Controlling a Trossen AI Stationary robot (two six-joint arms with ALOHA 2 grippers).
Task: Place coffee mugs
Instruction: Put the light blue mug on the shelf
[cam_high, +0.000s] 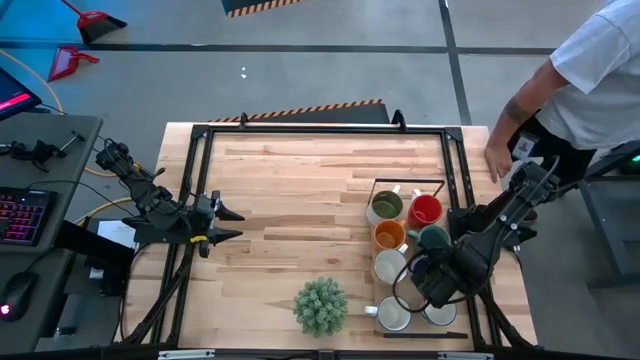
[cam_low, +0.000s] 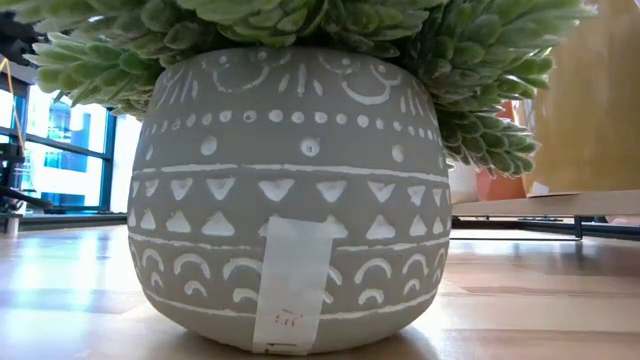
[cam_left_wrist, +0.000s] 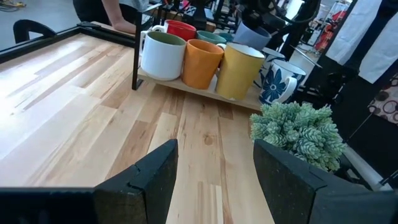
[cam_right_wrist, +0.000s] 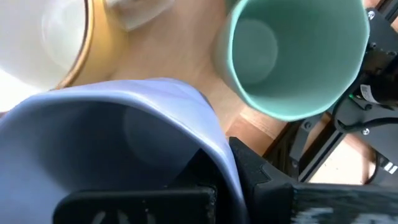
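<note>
Right gripper (cam_high: 425, 272) pinched on rim of blue-grey mug (cam_right_wrist: 124, 149), over tray (cam_high: 410, 183) at table's right, beside green mug (cam_right_wrist: 292, 56) and other mugs (cam_left_wrist: 199, 59). Left gripper (cam_left_wrist: 214, 177) spread, idle at left edge.

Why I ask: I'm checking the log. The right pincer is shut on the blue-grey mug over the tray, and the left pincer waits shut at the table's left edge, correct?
Not quite: the left pincer is open, as the left wrist view shows. The right pincer is indeed shut on the blue-grey mug over the tray.
</note>
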